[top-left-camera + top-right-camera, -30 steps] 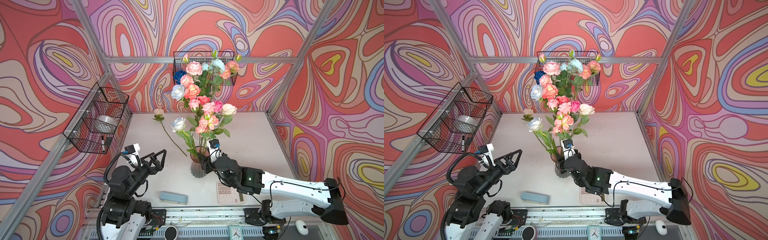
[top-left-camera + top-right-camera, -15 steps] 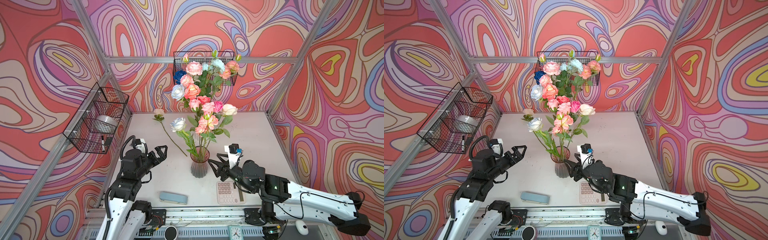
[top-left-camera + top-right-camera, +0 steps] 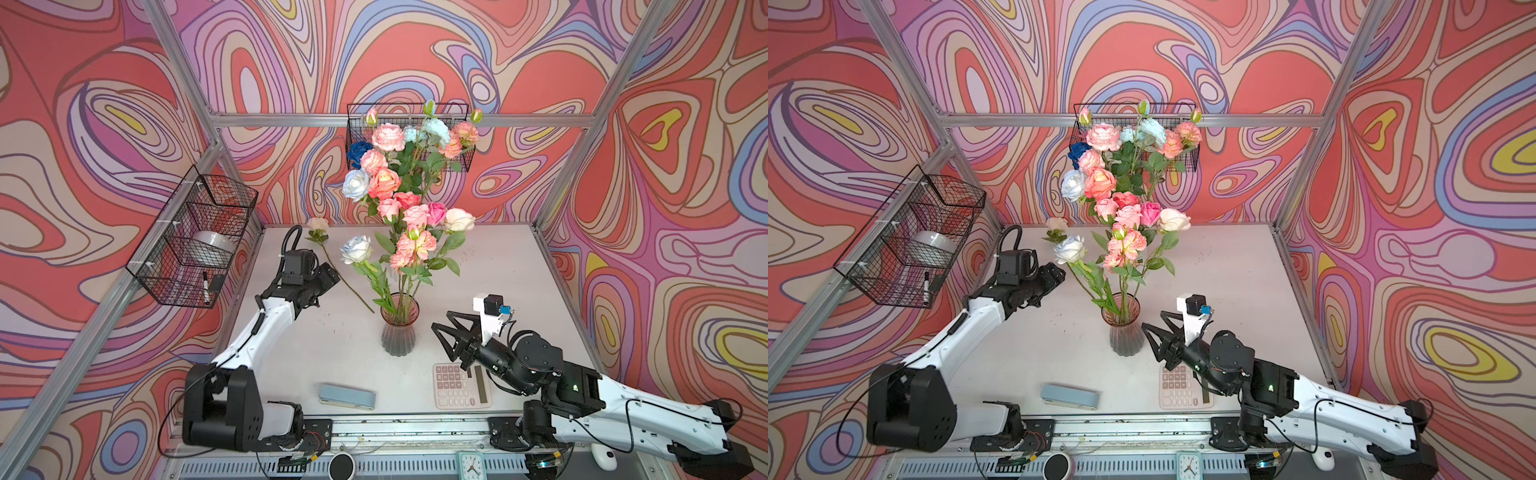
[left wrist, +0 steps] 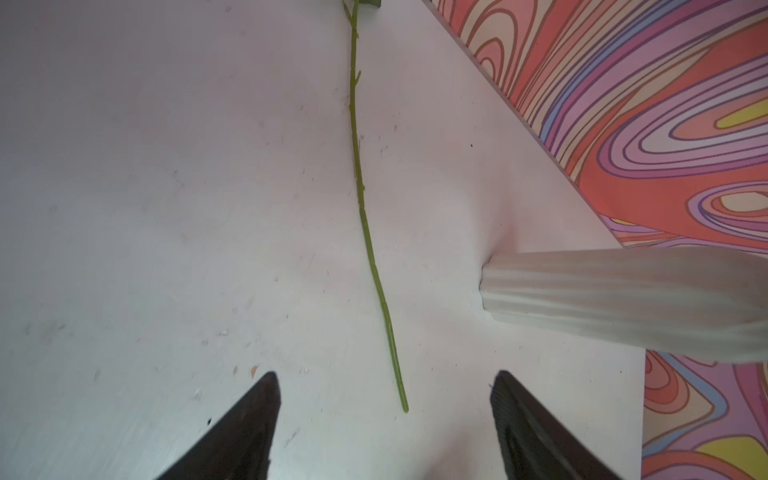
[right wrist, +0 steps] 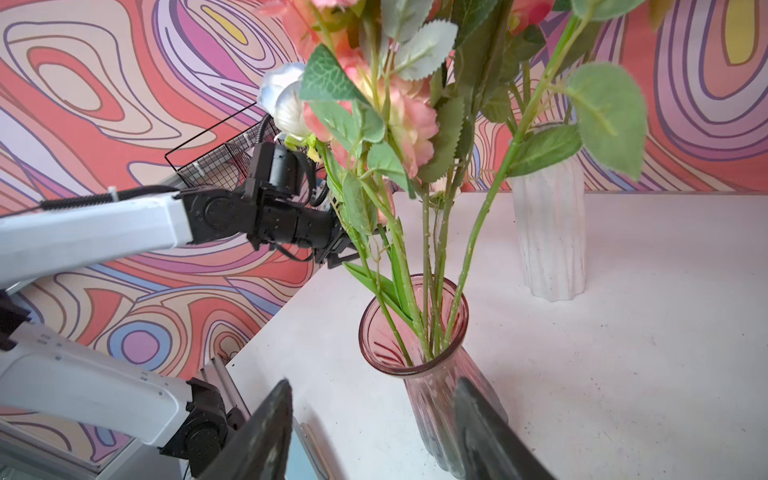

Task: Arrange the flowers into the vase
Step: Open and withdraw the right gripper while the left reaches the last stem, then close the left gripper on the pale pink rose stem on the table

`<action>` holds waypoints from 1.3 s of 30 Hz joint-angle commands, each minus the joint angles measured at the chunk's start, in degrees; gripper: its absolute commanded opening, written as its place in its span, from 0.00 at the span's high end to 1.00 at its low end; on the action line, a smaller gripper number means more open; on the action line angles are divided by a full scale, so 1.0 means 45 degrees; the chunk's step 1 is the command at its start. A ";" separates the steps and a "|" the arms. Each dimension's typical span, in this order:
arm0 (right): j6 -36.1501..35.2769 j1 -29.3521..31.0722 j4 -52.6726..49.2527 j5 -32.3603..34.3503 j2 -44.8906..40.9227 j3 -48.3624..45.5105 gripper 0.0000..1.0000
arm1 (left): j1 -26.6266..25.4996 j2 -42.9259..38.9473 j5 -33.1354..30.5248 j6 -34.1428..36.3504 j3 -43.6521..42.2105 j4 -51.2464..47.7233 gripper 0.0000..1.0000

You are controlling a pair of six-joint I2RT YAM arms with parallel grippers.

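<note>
Standing mid-table in both top views, the pink glass vase (image 3: 399, 332) holds most of the flowers (image 3: 409, 216). 1 loose flower (image 3: 318, 224) lies flat to its left. The left gripper (image 3: 328, 276) hangs over that stem. The right gripper (image 3: 446, 338) sits just right of the vase, spread and empty, near a calculator (image 3: 461, 384).

Left wrist view: the left gripper (image 4: 384, 374) is wide apart, the stem (image 4: 365, 232) ending on the table between its fingers (image 4: 249, 428), neither touching it; a white vase (image 4: 623, 299) stands nearby.

Right wrist view: 2 fingers (image 5: 266, 428) stand apart before the pink vase, gripping nothing.
</note>
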 commanded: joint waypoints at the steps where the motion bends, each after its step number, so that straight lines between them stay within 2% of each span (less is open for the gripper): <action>1: -0.0110 0.0016 -0.0001 -0.0138 -0.0221 -0.0223 0.37 | 0.0040 0.1847 -0.0348 0.0504 0.1435 0.0195 0.33; 5: -0.0100 -0.0002 -0.0018 -0.0149 -0.0387 -0.0311 0.37 | 0.0039 0.3736 -0.1308 0.1065 0.3112 -0.0638 0.43; 11: -0.0129 0.0014 -0.0025 -0.0190 -0.0231 -0.0207 0.37 | 0.0046 0.5724 -0.2694 0.1337 0.4783 -0.0693 0.43; 16: -0.0135 0.0011 -0.0202 -0.0268 0.0010 0.0104 0.37 | 0.0049 0.7556 -0.3547 0.1042 0.6819 -0.1769 0.42; 26: -0.0029 0.0001 -0.0686 0.0002 -0.0126 0.0432 0.38 | 0.0234 1.0956 -0.3306 -0.0302 1.1098 -0.4608 0.46; 34: -0.0125 0.0009 -0.0838 0.0123 -0.0264 0.0524 0.38 | 0.0308 1.2819 -0.3368 -0.0412 1.3707 -0.6674 0.49; 39: -0.0157 0.0015 -0.0952 0.0138 -0.0291 0.0683 0.38 | 0.0351 1.3592 -0.3261 -0.0403 1.4708 -0.7572 0.62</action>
